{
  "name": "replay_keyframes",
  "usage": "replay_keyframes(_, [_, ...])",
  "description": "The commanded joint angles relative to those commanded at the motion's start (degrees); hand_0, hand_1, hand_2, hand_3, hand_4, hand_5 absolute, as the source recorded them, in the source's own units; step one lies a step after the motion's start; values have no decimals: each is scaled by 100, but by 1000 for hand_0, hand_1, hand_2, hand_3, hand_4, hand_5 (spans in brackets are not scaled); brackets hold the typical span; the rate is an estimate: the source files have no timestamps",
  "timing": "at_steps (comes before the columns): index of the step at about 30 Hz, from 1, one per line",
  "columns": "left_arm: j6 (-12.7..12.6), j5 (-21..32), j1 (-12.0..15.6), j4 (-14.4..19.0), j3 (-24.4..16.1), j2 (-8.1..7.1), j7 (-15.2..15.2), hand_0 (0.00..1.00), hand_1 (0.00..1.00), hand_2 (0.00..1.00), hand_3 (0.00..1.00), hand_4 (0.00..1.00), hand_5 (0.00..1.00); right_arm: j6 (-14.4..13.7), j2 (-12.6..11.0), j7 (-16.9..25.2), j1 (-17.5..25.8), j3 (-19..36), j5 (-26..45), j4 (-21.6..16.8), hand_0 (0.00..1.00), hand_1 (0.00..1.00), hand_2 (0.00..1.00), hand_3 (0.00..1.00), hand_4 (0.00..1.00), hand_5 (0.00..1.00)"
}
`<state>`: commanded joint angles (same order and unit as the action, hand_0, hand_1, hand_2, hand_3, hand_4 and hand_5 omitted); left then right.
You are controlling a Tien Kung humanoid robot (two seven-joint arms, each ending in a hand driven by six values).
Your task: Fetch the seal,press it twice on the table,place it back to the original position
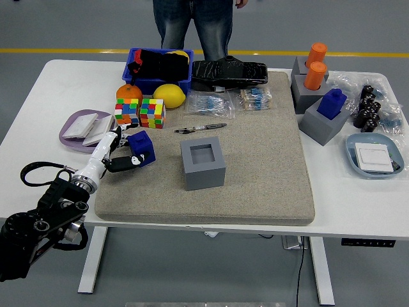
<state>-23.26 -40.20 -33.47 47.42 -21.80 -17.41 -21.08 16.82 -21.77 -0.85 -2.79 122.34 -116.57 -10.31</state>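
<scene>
Fingers (pixel 123 162) of your left hand (pixel 117 153) are curled around the blue seal (pixel 142 147), which sits low over the left edge of the tan mat (pixel 268 166), beside the purple tray (pixel 77 128). You have open mat between the seal and the empty grey holder (pixel 202 164) to its right, with the two colour cubes (pixel 140 112) close behind it and bare white table (pixel 38 89) off the mat's left edge.
</scene>
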Motion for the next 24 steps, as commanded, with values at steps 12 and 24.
replay_keyframes(12, [-36,-236,-21,388,-383,-114,2,746,593,487,871,626,2,3,-14,18,6,28,5,0,887,783,776,771,899,624])
replay_keyframes(24, [-85,-704,-53,1478,-857,-231,117,746,587,480,871,626,2,0,-9,16,16,33,-3,0,886,783,775,771,898,623])
